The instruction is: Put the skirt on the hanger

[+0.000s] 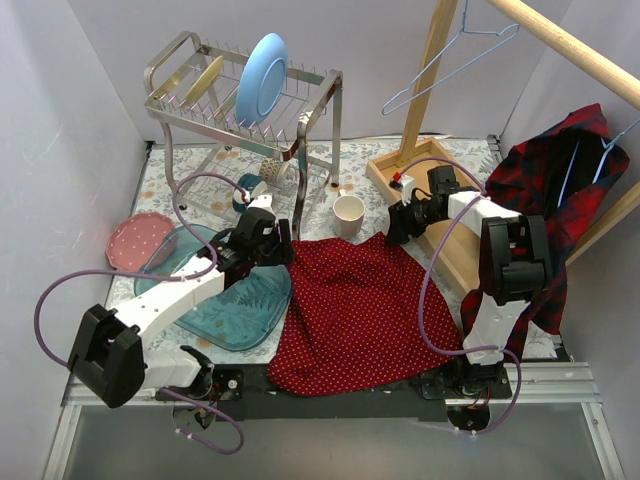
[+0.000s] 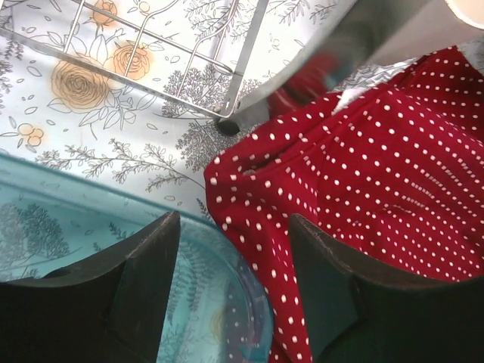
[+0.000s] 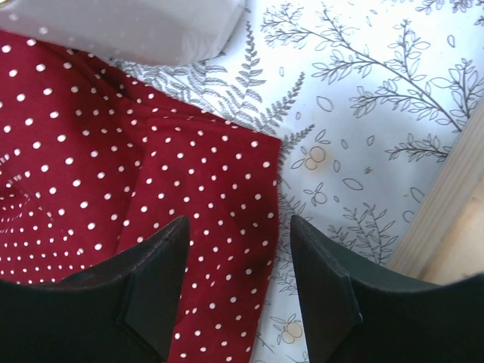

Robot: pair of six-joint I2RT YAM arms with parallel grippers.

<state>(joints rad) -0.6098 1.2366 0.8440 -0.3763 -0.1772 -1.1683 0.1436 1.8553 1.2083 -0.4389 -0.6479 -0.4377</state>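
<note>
- We are looking at a floral-printed surface (image 1: pixel 440 160) that is carrying everything here; both arms are reaching out over it from the near edge.
- The skirt (image 1: pixel 350 305) is lying spread out and rumpled in the middle of the surface, not on any hanger; its near hem is reaching the near edge, and its left side is overlapping the teal tray (image 1: pixel 235 315).
- A plaid shirt (image 1: pixel 545 200) is hanging at the right from the wooden rail (image 1: pixel 570 45).
- A dish rack (image 1: pixel 228 117) is standing at the far left, holding a blue plate (image 1: pixel 262 65) upright.
- The left hand (image 1: pixel 268 240) is hovering low over the skirt's far left corner, fingers released and spread; in its wrist view that corner and the tray's rim are lying between them, ungripped.
- The right hand (image 1: pixel 400 225) is hovering over the skirt's far right corner, likewise released, grasping nothing.
- An empty blue wire hanger (image 1: pixel 450 60) is dangling from the rail, well apart from the skirt.
- A pale cup (image 1: pixel 348 214) is standing just beyond the skirt's far edge.
</note>
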